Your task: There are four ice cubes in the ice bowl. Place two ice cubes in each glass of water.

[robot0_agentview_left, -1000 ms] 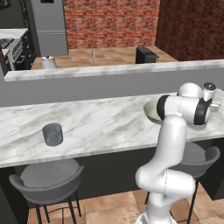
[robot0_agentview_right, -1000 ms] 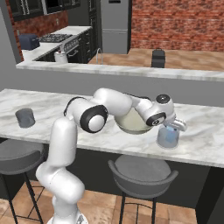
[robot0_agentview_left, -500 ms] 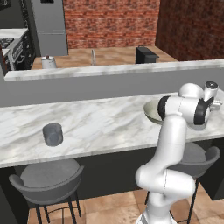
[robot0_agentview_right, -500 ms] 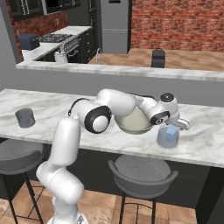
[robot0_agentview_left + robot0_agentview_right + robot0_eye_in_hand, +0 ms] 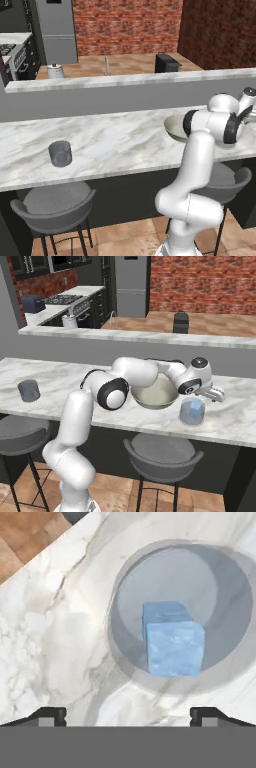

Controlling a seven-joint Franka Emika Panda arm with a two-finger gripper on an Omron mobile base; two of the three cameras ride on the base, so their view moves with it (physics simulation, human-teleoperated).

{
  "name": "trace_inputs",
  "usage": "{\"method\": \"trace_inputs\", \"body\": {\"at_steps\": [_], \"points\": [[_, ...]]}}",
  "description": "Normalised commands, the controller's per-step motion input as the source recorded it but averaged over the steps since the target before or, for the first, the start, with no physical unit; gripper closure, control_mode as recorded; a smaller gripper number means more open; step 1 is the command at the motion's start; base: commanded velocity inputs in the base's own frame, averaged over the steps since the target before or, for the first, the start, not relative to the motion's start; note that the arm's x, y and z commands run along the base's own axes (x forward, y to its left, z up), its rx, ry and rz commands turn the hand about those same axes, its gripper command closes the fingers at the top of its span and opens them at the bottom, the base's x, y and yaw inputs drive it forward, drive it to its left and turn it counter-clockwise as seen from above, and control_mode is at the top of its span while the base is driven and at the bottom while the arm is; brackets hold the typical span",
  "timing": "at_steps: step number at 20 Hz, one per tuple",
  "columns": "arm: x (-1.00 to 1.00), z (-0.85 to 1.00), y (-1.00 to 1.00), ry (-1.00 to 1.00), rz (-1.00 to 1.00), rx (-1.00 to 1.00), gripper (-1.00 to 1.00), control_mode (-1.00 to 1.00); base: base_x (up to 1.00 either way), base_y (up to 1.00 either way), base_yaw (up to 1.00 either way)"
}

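A: Colours on the counter (image 5: pixel 60 381)?
B: White marble with grey veining. Raised ledge (image 5: pixel 150 338) behind it had the same pattern, over a flat grey face.
A: Glasses?
B: Both translucent grey-blue: near glass (image 5: pixel 192 411), far glass (image 5: pixel 28 390). Hand view showed the near glass (image 5: pixel 182 614) with a paler blue-grey inside.
A: Ice?
B: Ice cube (image 5: pixel 172 643) was pale blue, lightly mottled, darker on its shaded face. Same blue showed through the glass as the ice cube (image 5: pixel 196 405).
A: Bowl?
B: Ice bowl (image 5: pixel 152 397) was grey-beige outside, pale cream inside.
A: Surroundings?
B: Red-brown brick wall (image 5: pixel 125 27), terracotta tile floor (image 5: pixel 165 498), dark grey stools (image 5: pixel 162 453), grey fridge (image 5: pixel 56 25). Arm (image 5: pixel 80 416) white, dark joints.
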Motion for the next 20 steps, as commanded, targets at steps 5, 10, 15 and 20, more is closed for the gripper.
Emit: {"method": "trace_inputs", "body": {"at_steps": [5, 10, 15, 20], "points": [[-1.00, 0.43, -0.12, -0.24, 0.18, 0.00, -1.00, -1.00, 0.00, 0.00, 0.00], [-1.00, 0.13, 0.43, -0.31, 0.21, -0.04, -1.00, -1.00, 0.00, 0.00, 0.00], [-1.00, 0.25, 0.86, -0.16, 0.22, -0.14, -1.00, -1.00, 0.00, 0.00, 0.00], [-1.00, 0.09, 1.00, 0.00, 0.27, -0.29, -1.00, -1.00, 0.00, 0.00, 0.00]]}}
